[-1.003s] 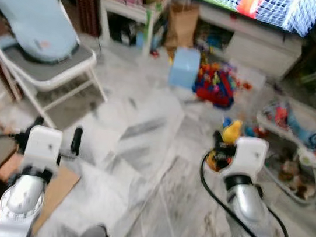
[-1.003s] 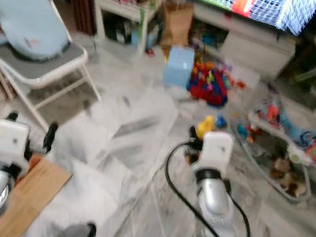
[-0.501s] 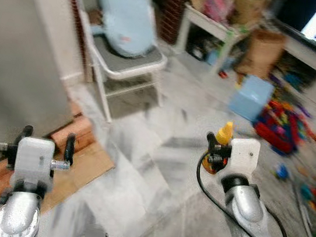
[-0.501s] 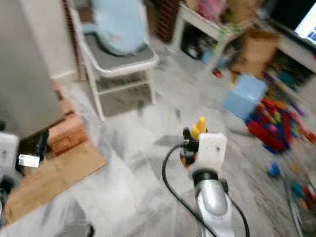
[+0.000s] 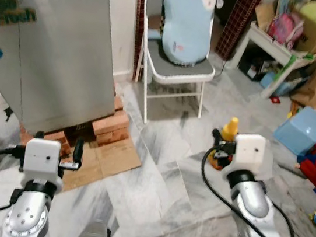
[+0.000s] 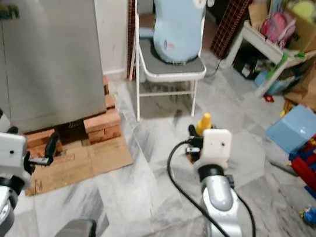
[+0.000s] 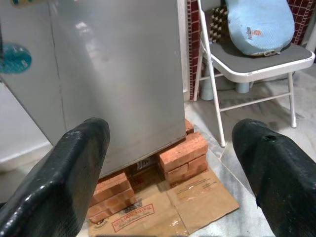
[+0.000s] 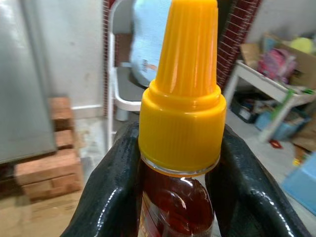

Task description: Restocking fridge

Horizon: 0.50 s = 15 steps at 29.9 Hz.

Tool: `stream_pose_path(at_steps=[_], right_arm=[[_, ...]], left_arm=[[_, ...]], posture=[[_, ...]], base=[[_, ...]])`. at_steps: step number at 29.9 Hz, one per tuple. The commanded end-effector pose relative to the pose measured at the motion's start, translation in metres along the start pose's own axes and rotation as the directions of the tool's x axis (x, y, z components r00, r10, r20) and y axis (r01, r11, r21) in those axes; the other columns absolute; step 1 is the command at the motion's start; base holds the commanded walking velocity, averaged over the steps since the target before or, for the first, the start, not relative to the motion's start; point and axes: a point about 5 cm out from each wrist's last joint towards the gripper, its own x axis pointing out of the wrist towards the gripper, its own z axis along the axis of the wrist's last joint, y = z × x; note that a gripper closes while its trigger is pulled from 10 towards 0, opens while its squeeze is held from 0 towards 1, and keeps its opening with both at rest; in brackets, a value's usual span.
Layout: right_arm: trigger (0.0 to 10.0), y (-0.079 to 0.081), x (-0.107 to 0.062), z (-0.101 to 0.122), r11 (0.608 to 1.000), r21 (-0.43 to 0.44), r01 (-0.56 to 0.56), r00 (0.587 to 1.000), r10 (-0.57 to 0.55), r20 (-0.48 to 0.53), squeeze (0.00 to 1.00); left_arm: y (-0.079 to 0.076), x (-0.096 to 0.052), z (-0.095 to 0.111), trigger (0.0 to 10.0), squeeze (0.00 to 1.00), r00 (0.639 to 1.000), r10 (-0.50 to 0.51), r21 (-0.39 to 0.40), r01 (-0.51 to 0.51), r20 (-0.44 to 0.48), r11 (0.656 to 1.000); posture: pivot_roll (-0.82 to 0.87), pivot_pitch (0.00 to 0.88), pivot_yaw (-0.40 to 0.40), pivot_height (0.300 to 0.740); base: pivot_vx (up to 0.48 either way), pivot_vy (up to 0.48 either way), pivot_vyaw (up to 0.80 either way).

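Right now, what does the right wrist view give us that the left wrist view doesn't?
The right wrist view alone: the bottle with its orange cap, clamped between the right gripper jaws, dark amber liquid inside; a white table of clutter behind. The left wrist view alone: the open left gripper holding nothing, and flattened cardboard on the floor. Both share the grey fridge, the bricks under it, and the folding chair with its blue cushion.
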Motion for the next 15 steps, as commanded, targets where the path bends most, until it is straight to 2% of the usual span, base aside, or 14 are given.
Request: stream_pose_path(at_steps=[1,15], right_arm=[[10.0,0.0047,0.001,0.0045,1.0,0.01,-0.019,1.0,0.019,0.024,0.0],[10.0,0.0028,0.0015,0.0055,0.999,-0.021,-0.04,0.999,0.04,0.02,0.0]], left_arm=[[0.004,-0.0007,-0.003,10.0,0.0,1.0,0.01,0.012,-0.009,-0.018,1.0],[0.0082,0.0025,-0.0005,10.0,0.0,0.998,0.06,0.012,-0.059,-0.017,0.998]], posture=[[0.07,0.101,-0.11,0.74],[0.06,0.108,-0.113,0.74]], base=[[0.0,0.48,0.0],[0.0,0.48,0.0]])
